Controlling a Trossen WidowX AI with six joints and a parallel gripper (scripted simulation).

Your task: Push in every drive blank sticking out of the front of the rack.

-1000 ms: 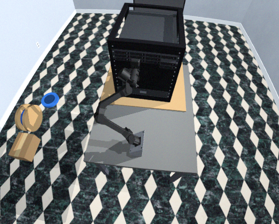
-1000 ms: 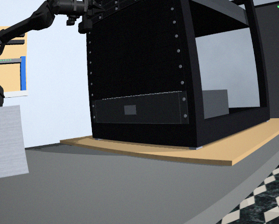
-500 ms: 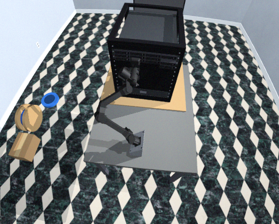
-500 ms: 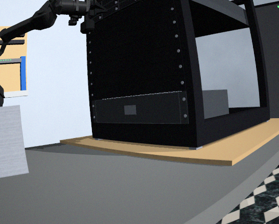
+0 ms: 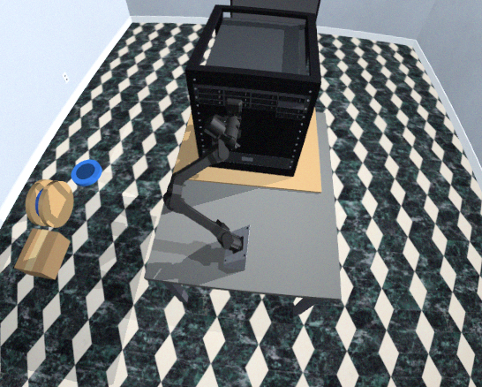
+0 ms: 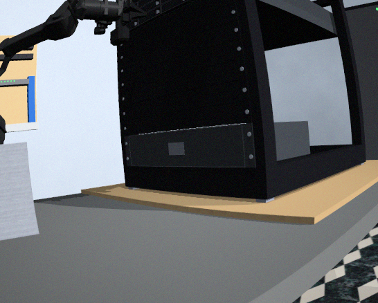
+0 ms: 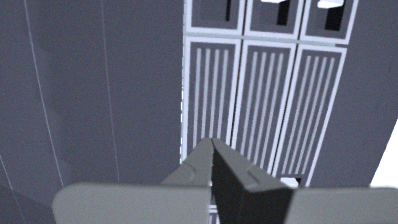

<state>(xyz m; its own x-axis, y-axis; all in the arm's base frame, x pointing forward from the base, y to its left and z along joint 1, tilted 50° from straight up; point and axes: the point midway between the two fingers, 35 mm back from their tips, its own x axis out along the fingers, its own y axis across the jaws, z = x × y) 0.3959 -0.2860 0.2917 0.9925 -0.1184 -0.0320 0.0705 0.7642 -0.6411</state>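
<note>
Nearest you, the grey rectangular table (image 5: 282, 247) (image 6: 166, 249) carried the arm's silver metal base plate (image 5: 240, 261) (image 6: 17, 194) near its front edge. Its top stretched from that plate to the tan wooden board (image 5: 256, 183) (image 6: 291, 214), with a narrow grey strip along the board's right side. Your black jointed arm (image 5: 196, 218) (image 6: 38, 34) bent out to the left, then reached toward the rack.

The black metal gripper (image 5: 238, 118) (image 6: 145, 14) (image 7: 209, 145) had its fingertips together, before the upper left of the rack; you couldn't tell whether they touched it.

The black open-framed rack (image 5: 253, 77) (image 6: 261, 104) stood upright on the board, set back from its front edge, its front facing your base plate. Low on it, a dark panel (image 5: 269, 161) (image 6: 214, 147) bore a small grey label (image 5: 247, 159) (image 6: 176, 148), unreadable. The dark ribbed rectangular drive blanks (image 5: 289, 105) (image 7: 262, 100) sat high in the front, long axes and ribs running across its width; one toward the right appeared to protrude.
</note>
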